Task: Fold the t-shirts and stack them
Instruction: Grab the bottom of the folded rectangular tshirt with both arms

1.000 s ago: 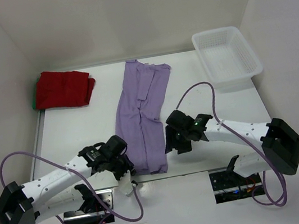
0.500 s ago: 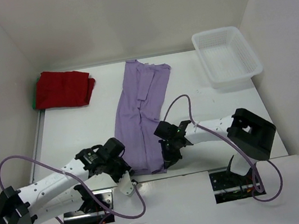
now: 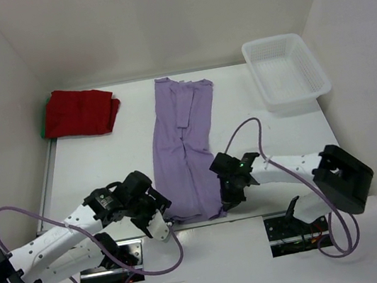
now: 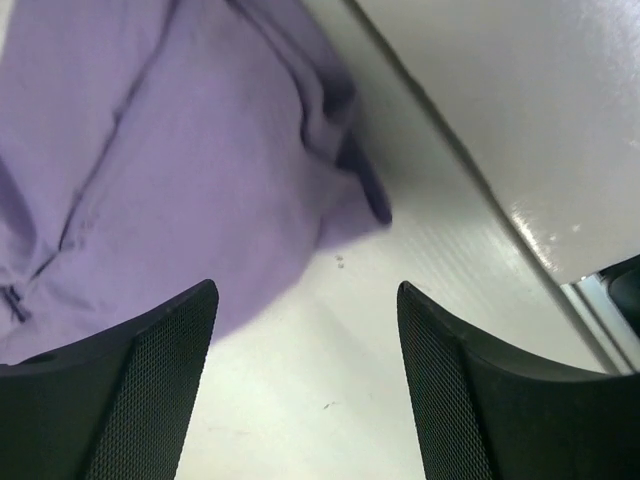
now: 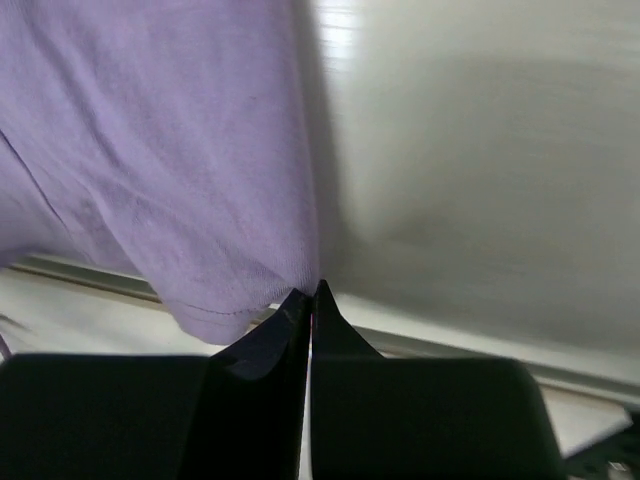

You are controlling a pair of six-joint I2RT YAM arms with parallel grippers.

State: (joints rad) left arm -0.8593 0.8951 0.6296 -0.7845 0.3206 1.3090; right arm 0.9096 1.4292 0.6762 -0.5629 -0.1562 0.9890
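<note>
Obs.: the lavender t-shirt (image 3: 183, 149) lies mid-tabletop (image 3: 100, 170) as a long narrow strip, sleeves already turned in. Its neck end points to the far wall and its hem end lies near the arm bases. The lengthwise folds look done; my reading is that the crosswise fold comes next, which is why both arms sit at the hem corners.

Right gripper (image 3: 225, 199): clenched at the near right hem corner. In the wrist view the tips meet exactly where the cloth edge runs down into them, so it appears to have nipped the hem. The bite is thin, right at the edge.

Left gripper (image 3: 163, 214): released, jaws spread wide. Its fingers (image 4: 150, 370) straddle bare tabletop just short of the near left corner, with nothing between them.

Stack site: the dark red t-shirt (image 3: 80, 112) sits folded at the far left, with a sliver of the green t-shirt (image 3: 43, 127) showing under its left edge. The white lattice basket (image 3: 289, 97) stands far right, well apart.

Note to you: get the left corner pinched before lifting. Raising the right side alone would likely skew the strip.
</note>
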